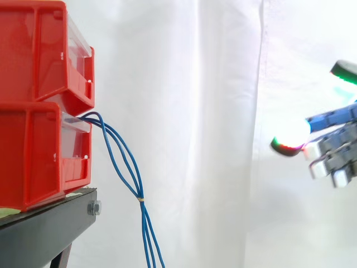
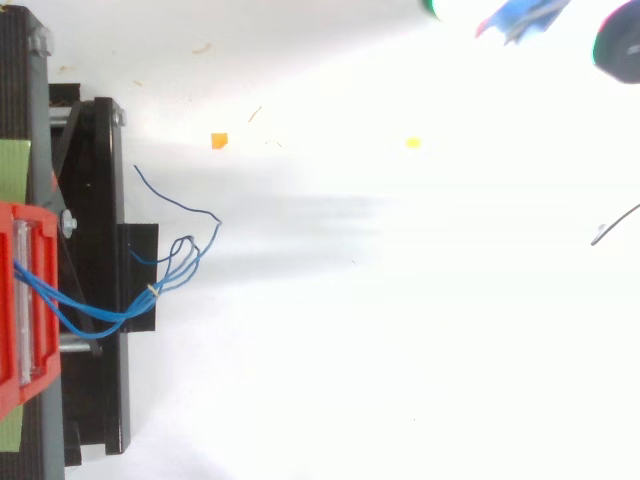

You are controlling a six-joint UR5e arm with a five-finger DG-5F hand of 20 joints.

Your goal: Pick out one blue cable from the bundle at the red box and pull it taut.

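blue cables (image 1: pixel 125 162) drooped from the red bins (image 1: pixel 33 106), hand (image 1: pixel 333 149) well apart
bundle hung off the lower bin's front, past the black stand (image 1: pixel 44 234); open white curtain (image 1: pixel 195 111) between; at right, fingers (image 1: pixel 328 118) were relaxed, holding nothing.

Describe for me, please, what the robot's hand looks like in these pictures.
The hand has boxy fingers of silver-grey metal, with bright blue parts on the upper ones. Its fingertips are thick, rounded pads with dark rims: one glows white, edged in red and green, and another glows green.
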